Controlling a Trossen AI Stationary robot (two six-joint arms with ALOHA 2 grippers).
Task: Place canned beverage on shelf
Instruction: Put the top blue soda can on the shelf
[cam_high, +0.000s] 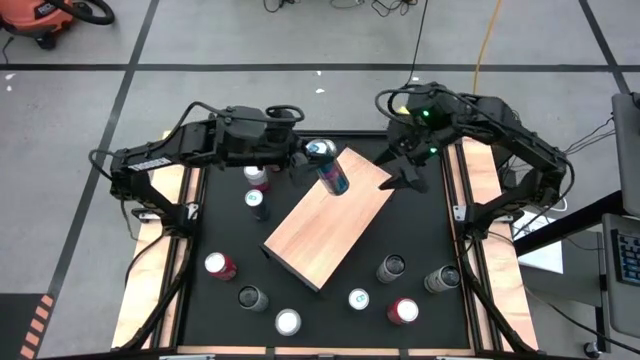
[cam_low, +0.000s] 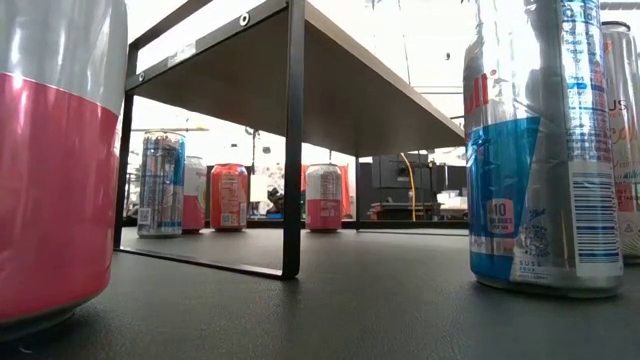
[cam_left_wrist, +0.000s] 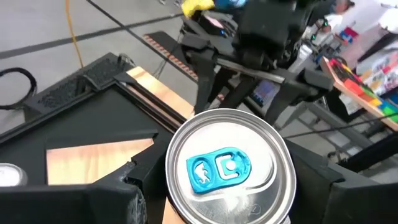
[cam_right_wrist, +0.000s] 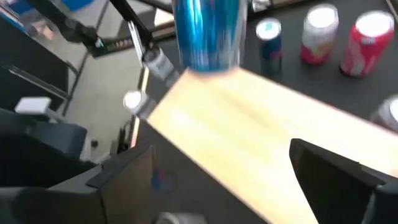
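**Q:** Where was the drink can when the cameras fired?

**A:** The tall blue aluminium can with a blue pull tab (cam_high: 328, 165) was held tilted above the far end of the light tan wooden shelf board (cam_high: 330, 225), which ran diagonally across the black tabletop (cam_high: 420, 240). The left gripper (cam_high: 300, 158) reached in from the far left, its fingers closed around the can's upper body. Its wrist camera looked straight down on the silver lid (cam_left_wrist: 227, 168).

**Q:** And the right arm?

**A:** The right gripper (cam_high: 405, 172) hung at the far right corner of the shelf, near the can but apart from it, jaws spread wide and empty. Its wrist camera showed the blue can (cam_right_wrist: 207, 34) beyond the board's pale top (cam_right_wrist: 261, 137), with its own dark fingers (cam_right_wrist: 339, 180) well apart.

**Q:** What else sat on the table?

**A:** Loose cans. Two stood to the left of the shelf beneath the left arm, one red-and-white (cam_high: 257, 177), one dark (cam_high: 256, 201). A red can (cam_high: 219, 265), a dark can (cam_high: 250, 297) and a silver-topped can (cam_high: 288, 322) stood at near left. Four more stood at near right, among them a red can (cam_high: 402, 311). From table height, the shelf's black metal legs (cam_low: 293, 140) framed a row of cans across the table (cam_low: 230, 197).
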